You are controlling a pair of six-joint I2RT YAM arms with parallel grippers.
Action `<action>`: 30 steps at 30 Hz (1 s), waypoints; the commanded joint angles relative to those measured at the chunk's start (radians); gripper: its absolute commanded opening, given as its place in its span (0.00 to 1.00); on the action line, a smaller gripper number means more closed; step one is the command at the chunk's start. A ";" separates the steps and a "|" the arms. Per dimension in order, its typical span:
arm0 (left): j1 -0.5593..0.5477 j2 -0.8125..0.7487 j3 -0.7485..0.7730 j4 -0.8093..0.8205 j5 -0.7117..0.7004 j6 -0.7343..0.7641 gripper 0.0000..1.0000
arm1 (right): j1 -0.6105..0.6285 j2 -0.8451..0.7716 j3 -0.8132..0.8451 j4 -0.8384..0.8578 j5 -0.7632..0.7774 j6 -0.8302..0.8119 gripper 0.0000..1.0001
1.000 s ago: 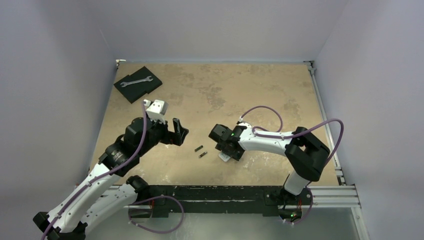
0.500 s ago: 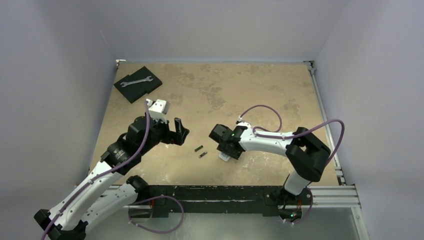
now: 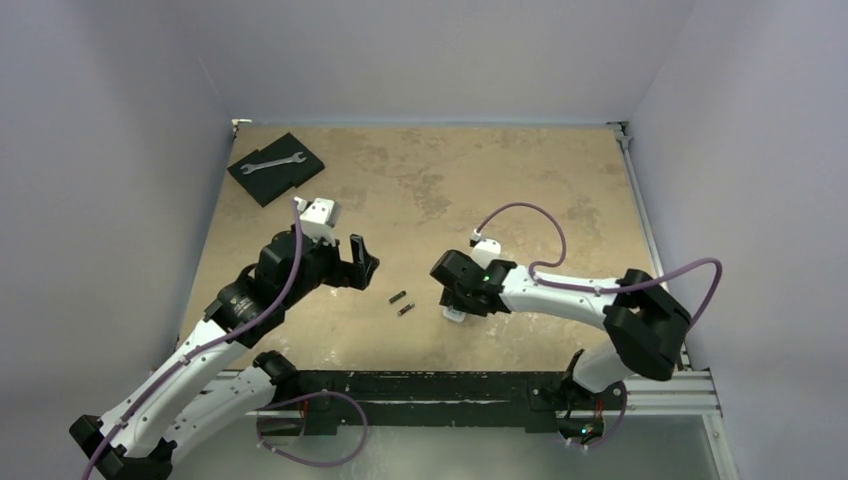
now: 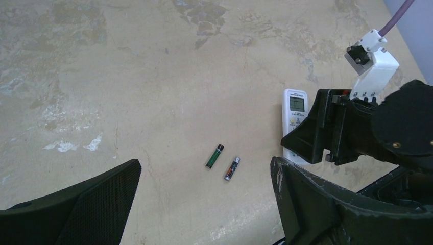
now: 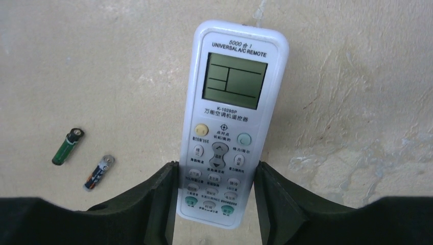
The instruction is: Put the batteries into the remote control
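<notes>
Right gripper (image 5: 215,169) was clamped on the button end of the remote (image 5: 232,87), which was held face up just off the table (image 3: 450,170). Just to its left the two batteries (image 5: 67,146) lay loose, close together, not touching. Farther back, the left gripper (image 4: 204,176) hung wide open and empty. Step in hand looked like securing the remote. Its back faced down, so the next move probably called for flipping it.

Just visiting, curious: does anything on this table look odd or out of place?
Nothing damaged. A wrench on a pad in the far left corner seems unrelated; the remote control is held buttons-up, batteries loose beside it.
</notes>
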 commanded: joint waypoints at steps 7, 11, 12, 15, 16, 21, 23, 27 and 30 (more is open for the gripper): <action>0.005 -0.001 -0.020 0.029 0.043 0.004 0.99 | 0.013 -0.293 -0.176 0.338 -0.139 -0.306 0.00; 0.004 0.005 -0.028 0.054 0.104 0.010 0.99 | 0.027 -0.313 -0.150 0.322 -0.177 -0.399 0.00; 0.005 0.010 -0.030 0.065 0.120 0.008 0.99 | 0.035 -0.316 -0.144 0.320 -0.186 -0.420 0.00; 0.004 0.034 -0.027 0.083 0.182 0.005 0.99 | 0.059 -0.336 -0.134 0.332 -0.201 -0.484 0.00; 0.004 0.045 -0.024 0.085 0.194 0.003 0.99 | 0.067 -0.347 -0.131 0.337 -0.208 -0.506 0.00; 0.004 0.081 -0.028 0.112 0.295 -0.075 0.99 | 0.105 -0.398 -0.117 0.355 -0.249 -0.633 0.00; 0.004 0.093 -0.028 0.122 0.347 -0.104 0.99 | 0.123 -0.404 -0.105 0.353 -0.262 -0.676 0.00; 0.004 0.093 -0.029 0.138 0.433 -0.162 0.98 | 0.182 -0.404 -0.091 0.360 -0.240 -0.754 0.00; 0.005 0.086 -0.028 0.130 0.476 -0.189 0.98 | 0.219 -0.421 -0.100 0.400 -0.211 -0.803 0.00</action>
